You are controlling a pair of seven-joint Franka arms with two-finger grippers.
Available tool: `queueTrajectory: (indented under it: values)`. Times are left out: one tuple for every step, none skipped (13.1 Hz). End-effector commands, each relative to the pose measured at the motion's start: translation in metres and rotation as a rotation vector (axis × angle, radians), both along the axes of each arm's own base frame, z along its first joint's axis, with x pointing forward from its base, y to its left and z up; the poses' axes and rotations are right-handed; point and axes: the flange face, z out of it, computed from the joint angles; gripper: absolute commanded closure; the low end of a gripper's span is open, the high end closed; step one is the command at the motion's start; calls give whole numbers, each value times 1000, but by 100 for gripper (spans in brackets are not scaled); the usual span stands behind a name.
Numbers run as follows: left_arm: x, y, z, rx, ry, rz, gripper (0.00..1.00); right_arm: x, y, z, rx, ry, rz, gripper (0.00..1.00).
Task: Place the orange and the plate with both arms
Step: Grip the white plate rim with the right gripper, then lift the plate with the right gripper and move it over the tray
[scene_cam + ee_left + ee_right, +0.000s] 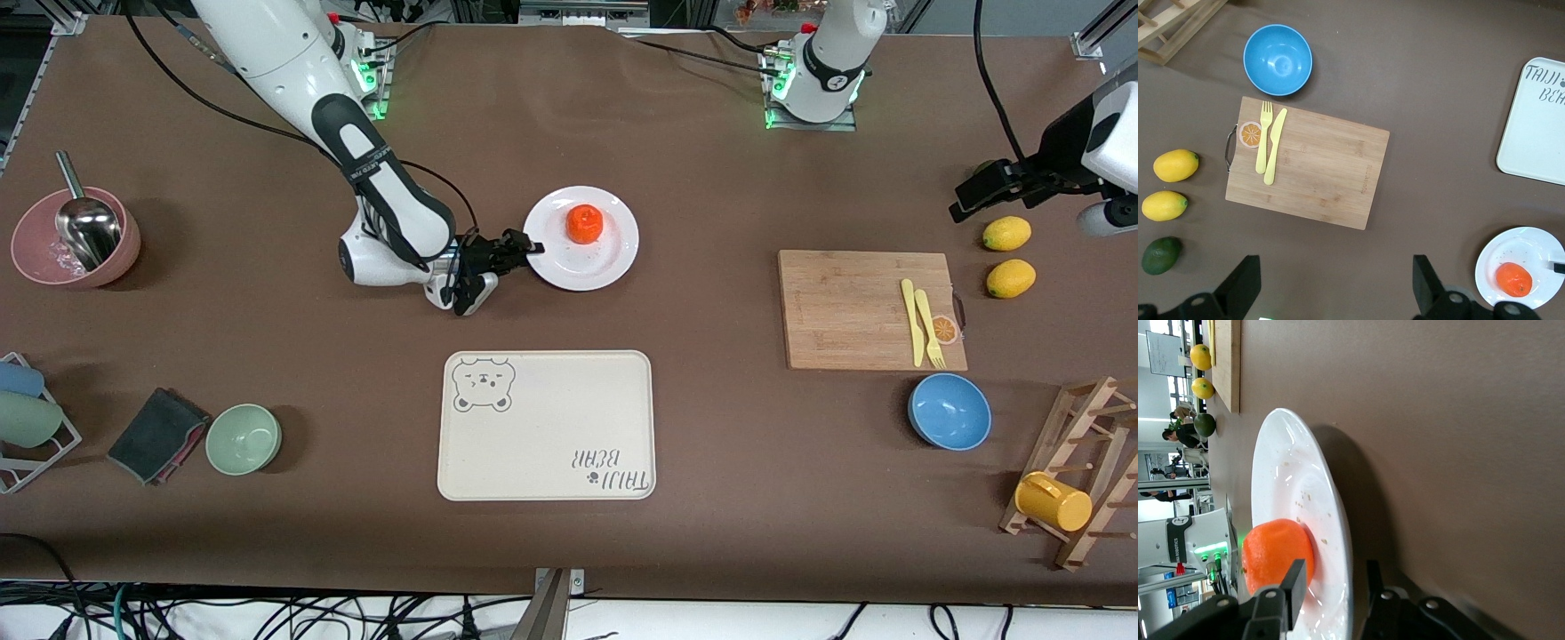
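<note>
**Right gripper astride the plate rim, left gripper wide and empty**

Cut off at the right arm's end of the table: a wire rack [27, 436] with two pale cups, only partly in frame. Next along, a pink bowl [124, 253] with a metal ladle [86, 227] in it, a folded dark cloth [158, 434] and a matte green bowl [244, 438].

Reaching low from its base, bent sharply at the elbow, wrist turned level with the tabletop: the right arm. At its tip the right gripper [531, 249], partly open, one finger over the rim of the plate [605, 258] and one under it, a gap showing above the rim in the right wrist view. Lower finger hidden under the plate in the front view. No telling whether the fingers press the plate.

Round, glossy, white, speckled with crumbs, mid-table, farther from the front camera than the matte cream bear tray [542, 427]. On it, clear of the gripper, the orange [585, 223], dimpled and bright.

Toward the left arm's end: a bamboo cutting board [845, 311] with a yellow plastic knife [909, 320] and fork [929, 329], then a blue bowl [949, 412].

Raised over the table beside two lemons [1006, 233], the left gripper [1331, 293], fingers spread fully, holding nothing, waiting. Arm cut off by the frame edge. Dark green fruit [1161, 255] plain only in the wrist views.
</note>
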Motion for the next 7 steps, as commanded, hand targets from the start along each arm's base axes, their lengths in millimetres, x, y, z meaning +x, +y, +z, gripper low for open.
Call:
queueTrajectory:
  values:
    - [4, 0, 6, 25, 1, -10, 0, 1, 13, -5, -4, -29, -14, 70]
    - [4, 0, 6, 25, 1, -10, 0, 3, 15, -7, -4, -31, -17, 78]
    - [4, 0, 6, 25, 1, -10, 0, 3, 16, -8, -4, -30, -15, 84]
    - [4, 0, 6, 25, 0, -10, 0, 2, 16, -10, -1, -22, -16, 93]
    - [4, -1, 6, 25, 1, -11, 0, 3, 15, -11, 1, -19, -18, 100]
    - [4, -1, 6, 25, 0, -11, 0, 5, 15, -9, 8, -17, -25, 100]
    - [4, -1, 6, 25, 0, -11, 0, 8, 14, -8, 9, -14, -35, 100]
